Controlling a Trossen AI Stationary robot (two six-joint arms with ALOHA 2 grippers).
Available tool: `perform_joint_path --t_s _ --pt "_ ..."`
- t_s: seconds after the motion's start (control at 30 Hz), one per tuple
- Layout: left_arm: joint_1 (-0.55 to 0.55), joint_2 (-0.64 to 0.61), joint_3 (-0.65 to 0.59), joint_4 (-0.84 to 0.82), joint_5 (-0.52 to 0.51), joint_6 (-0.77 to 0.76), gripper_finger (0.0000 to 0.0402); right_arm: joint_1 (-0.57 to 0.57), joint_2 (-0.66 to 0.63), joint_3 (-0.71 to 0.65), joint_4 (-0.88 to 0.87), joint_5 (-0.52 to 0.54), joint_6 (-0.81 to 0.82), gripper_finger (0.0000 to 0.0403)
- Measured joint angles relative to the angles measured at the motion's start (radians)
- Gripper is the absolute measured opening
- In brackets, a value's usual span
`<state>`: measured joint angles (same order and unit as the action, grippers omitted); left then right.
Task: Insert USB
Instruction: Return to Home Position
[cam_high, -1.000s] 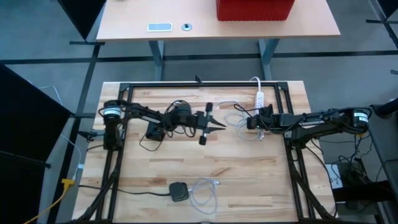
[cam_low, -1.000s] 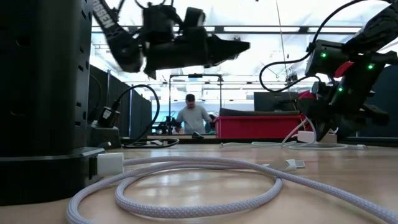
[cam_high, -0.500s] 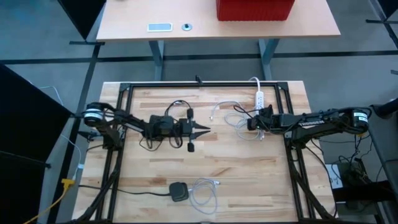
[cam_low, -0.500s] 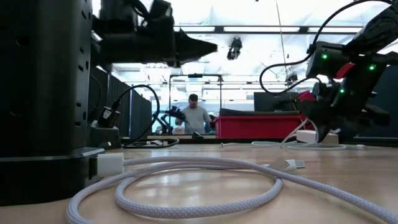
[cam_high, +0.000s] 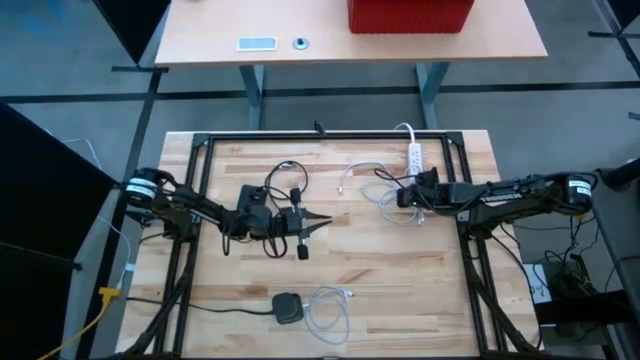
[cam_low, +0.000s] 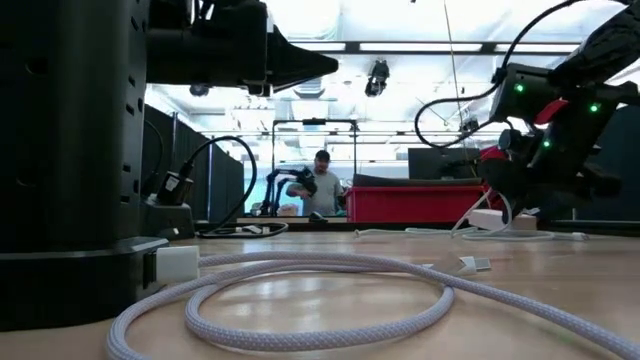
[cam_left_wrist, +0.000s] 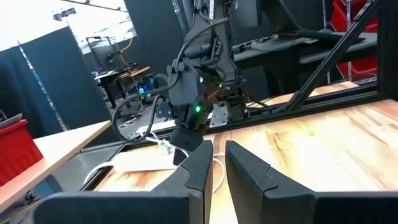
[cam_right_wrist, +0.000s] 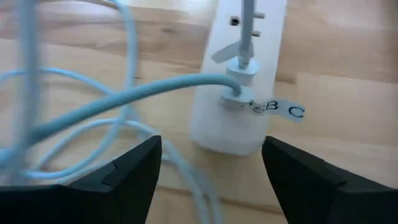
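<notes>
right wrist view: right jaws wide, empty, near outlet extension (cam_right_wrist: 214, 127)

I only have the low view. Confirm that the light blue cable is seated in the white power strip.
Observer: In the right wrist view, the light blue cable ends in a plug seated in the white power strip, beside a white cable that is also plugged in.
Operator: Now place both grippers.
Observer: The right gripper hangs open and empty by the strip's end. In the high view, the left gripper is over the table's left half, away from the strip.
</notes>
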<state>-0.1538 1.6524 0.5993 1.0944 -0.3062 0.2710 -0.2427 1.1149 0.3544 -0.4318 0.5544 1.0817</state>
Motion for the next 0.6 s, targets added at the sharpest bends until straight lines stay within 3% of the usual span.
perform_joint_path --t_s 0.23,0.5,0.6 --pt "-0.014 -0.029 -0.027 -0.054 -0.003 0.014 0.0032 0.101 -0.030 0.127 -0.089 0.007 -0.134 0.0252" --pt "-0.051 -0.294 -0.117 -0.205 -0.005 0.005 0.0032 0.234 -0.232 0.203 -0.468 0.153 -0.029 0.0236" --pt "-0.073 -0.413 -0.176 -0.226 -0.006 0.007 0.0032 0.307 -0.328 0.193 -0.504 0.156 -0.053 0.0230"
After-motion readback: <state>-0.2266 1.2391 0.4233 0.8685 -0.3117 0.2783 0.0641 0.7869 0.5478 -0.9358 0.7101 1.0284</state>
